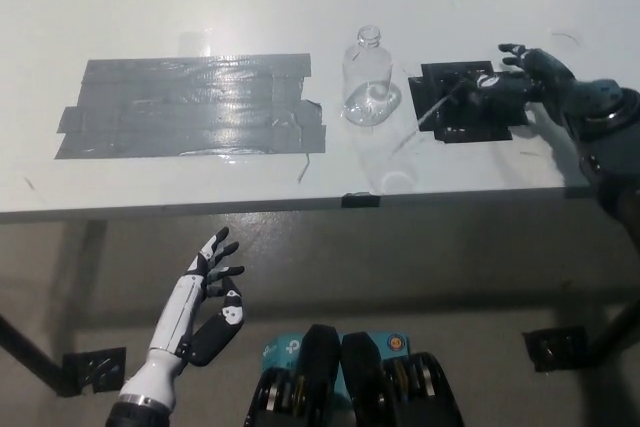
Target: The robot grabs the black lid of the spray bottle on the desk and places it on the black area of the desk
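Observation:
The clear spray bottle [368, 80] stands upright on the white desk with its neck bare. Just right of it lies the black area [455, 107], a square of black tape. My black right hand [522, 84] is low over that square's right part. It is open over the black lid [492, 85], which is mostly hidden by the fingers. The lid's thin pale tube [445, 103] slants down-left across the square. My white left hand [208, 305] rests open below the desk's front edge, at the lower left.
A wide patch of grey tape [190, 107] covers the desk's left half. The desk's front edge [300, 205] crosses the picture, with a small black tab [361, 199] on it. Floor and dark table feet [556, 347] lie below.

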Controlling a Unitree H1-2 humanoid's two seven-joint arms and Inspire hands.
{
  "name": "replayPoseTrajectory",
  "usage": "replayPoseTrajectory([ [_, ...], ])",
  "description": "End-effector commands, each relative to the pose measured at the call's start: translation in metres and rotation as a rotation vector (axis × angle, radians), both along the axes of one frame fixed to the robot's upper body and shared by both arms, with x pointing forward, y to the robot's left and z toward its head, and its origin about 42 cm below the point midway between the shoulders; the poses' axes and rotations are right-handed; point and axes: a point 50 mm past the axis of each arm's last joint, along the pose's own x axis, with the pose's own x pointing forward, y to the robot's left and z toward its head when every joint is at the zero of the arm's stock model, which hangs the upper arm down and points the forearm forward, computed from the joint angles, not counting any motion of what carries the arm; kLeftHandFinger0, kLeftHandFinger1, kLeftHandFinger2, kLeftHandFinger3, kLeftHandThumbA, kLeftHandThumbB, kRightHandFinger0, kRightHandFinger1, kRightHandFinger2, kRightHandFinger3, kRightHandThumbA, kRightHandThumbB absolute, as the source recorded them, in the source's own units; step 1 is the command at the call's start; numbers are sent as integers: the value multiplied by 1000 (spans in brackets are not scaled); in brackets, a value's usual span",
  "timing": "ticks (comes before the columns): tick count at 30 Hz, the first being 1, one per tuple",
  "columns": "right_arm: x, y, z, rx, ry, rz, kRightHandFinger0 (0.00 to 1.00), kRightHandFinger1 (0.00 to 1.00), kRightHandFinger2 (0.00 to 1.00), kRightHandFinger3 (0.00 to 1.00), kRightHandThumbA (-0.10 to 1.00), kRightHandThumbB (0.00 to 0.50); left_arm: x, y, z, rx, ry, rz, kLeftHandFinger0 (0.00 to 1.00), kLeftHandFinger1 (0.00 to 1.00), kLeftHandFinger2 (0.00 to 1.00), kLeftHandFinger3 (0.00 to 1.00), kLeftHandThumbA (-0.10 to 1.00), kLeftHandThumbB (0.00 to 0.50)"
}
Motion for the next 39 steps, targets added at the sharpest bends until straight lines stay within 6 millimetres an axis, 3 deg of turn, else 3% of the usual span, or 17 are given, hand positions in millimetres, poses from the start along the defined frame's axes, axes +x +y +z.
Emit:
replayPoseTrajectory([
  [1,16,4,62,-40,-97,62,1000,1000,1000,1000,596,454,8,2,16,15,-86,-11,619,777,887,1000,-100,195],
  [4,18,4,72,-20,-138,58,1000,1000,1000,1000,597,454,9,1,16,14,-87,-15,620,772,870,1000,-93,196],
  [9,22,7,100,-8,-270,52,1000,1000,1000,1000,716,500,11,2,19,15,-92,-17,616,758,860,1000,-96,198],
  [13,25,9,137,-1,-419,25,1000,1000,1000,1000,755,496,15,2,25,29,-102,-14,611,762,874,1000,-93,191],
  [14,24,10,145,-6,-457,24,1000,1000,1000,1000,766,475,16,2,26,32,-105,-14,619,774,884,1000,-86,191],
  [17,20,15,184,-34,-618,48,1000,1000,1000,1000,841,461,27,3,37,33,-124,-12,694,840,954,1000,57,169],
  [19,7,21,210,-21,-751,109,1000,1000,1000,1000,846,462,35,3,43,25,-133,-14,808,936,1000,1000,253,156],
  [21,-22,33,229,-27,-869,170,1000,1000,1000,1000,889,475,41,2,48,12,-147,-18,896,1000,1000,1000,389,155],
  [22,-30,36,231,-26,-892,185,1000,1000,1000,1000,892,476,43,2,48,8,-150,-18,910,1000,1000,1000,406,157],
  [24,-66,47,237,8,-976,255,1000,1000,1000,1000,880,457,50,0,53,8,-168,-16,967,1000,1000,1000,500,150],
  [25,-76,50,236,17,-1003,277,1000,1000,1000,1000,871,451,51,0,54,7,-173,-16,994,1000,1000,1000,534,145],
  [26,-104,56,228,40,-1062,318,1000,1000,1000,1000,868,456,55,0,56,5,-182,-14,1000,1000,1000,1000,591,146],
  [29,-135,62,208,105,-1110,360,1000,1000,1000,1000,840,435,60,0,60,2,-198,-11,1000,1000,1000,1000,661,143],
  [31,-150,65,179,166,-1110,379,1000,1000,1000,1000,799,390,59,1,58,-5,-199,-6,1000,1000,1000,1000,691,142],
  [34,-169,63,139,206,-1076,359,1000,1000,1000,1000,836,385,56,1,54,-10,-186,-3,1000,1000,1000,1000,721,130],
  [39,-201,48,91,238,-1003,329,1000,1000,1000,1000,842,379,48,3,46,-4,-167,6,1000,1000,1000,1000,777,131],
])
